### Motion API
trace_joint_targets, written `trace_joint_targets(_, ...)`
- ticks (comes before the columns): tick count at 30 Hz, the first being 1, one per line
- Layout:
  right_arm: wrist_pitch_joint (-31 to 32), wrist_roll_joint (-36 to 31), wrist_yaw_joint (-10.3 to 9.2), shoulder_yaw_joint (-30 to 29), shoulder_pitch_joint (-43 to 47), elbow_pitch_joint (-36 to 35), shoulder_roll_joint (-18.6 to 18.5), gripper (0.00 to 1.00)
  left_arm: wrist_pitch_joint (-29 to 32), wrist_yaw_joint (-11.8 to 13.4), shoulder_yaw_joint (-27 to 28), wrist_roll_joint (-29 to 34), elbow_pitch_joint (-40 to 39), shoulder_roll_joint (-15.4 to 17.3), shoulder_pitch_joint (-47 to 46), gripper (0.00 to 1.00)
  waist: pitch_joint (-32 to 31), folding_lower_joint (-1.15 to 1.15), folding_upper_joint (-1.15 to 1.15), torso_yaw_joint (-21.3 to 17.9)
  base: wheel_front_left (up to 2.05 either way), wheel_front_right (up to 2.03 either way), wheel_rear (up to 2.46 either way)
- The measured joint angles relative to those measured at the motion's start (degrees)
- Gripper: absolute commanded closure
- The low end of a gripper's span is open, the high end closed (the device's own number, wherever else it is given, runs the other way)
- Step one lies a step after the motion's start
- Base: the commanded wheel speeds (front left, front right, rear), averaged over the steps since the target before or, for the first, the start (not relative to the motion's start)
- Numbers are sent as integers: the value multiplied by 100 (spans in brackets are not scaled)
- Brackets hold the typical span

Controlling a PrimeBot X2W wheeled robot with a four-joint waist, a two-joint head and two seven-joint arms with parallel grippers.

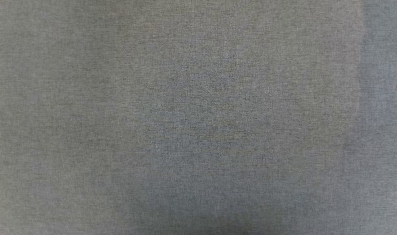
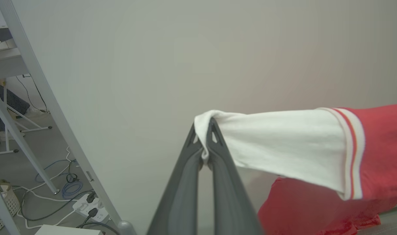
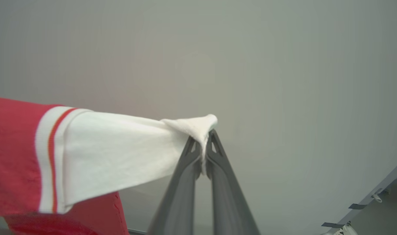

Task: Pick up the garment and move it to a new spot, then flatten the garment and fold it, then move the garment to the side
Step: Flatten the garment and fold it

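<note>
In the left wrist view my left gripper is shut on the end of a white sleeve of the garment, whose red body with striped trim hangs off to the right. My right gripper in the right wrist view pinches the other white sleeve, and the garment stretches away to the left, its red cloth drooping below. The lettering on its front is hidden. A grey woven surface spreads across the head view.
A pale wall stands behind the lifted sleeves. At the left of the left wrist view a slanted metal frame leg rises above a floor with cables and a power strip. A frame edge crosses the right wrist view's lower right.
</note>
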Motion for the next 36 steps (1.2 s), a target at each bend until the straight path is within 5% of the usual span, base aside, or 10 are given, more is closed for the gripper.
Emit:
trace_joint_targets(8, 48, 649, 0, 469, 1610, 491, -7, 100, -291, -1, -506, -589, 397, -230, 1913, 100, -477, -1, 0, 45, 0, 0, 0)
trace_joint_targets(21, 900, 1506, 9, 1090, 3601, 550, -321, 100, 108, -22, -824, -1194, 537, -101, 4107, 100, -1531, -2, 0, 46, 0, 0, 0)
trace_joint_targets(28, 1278, 1951, 9, 1121, 4614, 323, -520, 100, 638, -14, -973, -1484, 192, -16, 5213, 100, -2139, -2, 0, 55, 0, 0, 0)
trace_joint_targets(36, 1777, 2406, 10, 864, 5828, -141, -626, 100, 1144, 285, -1011, -1835, -676, 230, 6512, 100, -2809, -2, 0, 69, 0, 0, 0)
